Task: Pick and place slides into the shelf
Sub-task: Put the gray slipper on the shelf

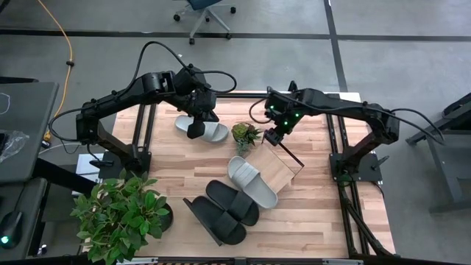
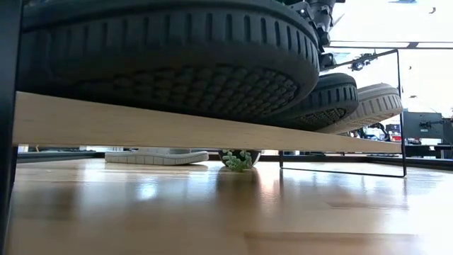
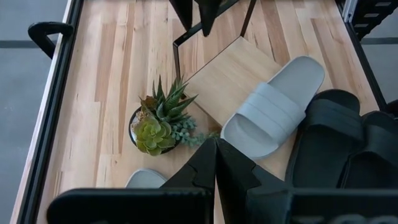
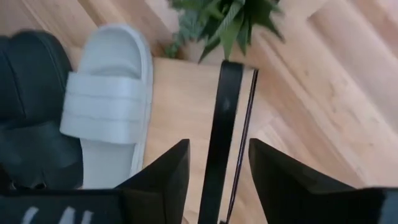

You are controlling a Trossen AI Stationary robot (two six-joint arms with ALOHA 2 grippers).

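three slides sit on the shelf [image 1: 276, 173]: two black slides [image 1: 224, 210] toward one end and a grey slide [image 1: 252, 181] beside them. the second grey slide [image 1: 202, 130] lies on the bench [image 1: 316, 213], apart from the shelf, near a small succulent pot [image 1: 245, 134]. the left end effector [image 1: 195, 126] hovers over it, clenched with nothing held. the right end effector [image 1: 274, 138] is released, its fingers straddling the shelf's black end frame [image 4: 214, 155].
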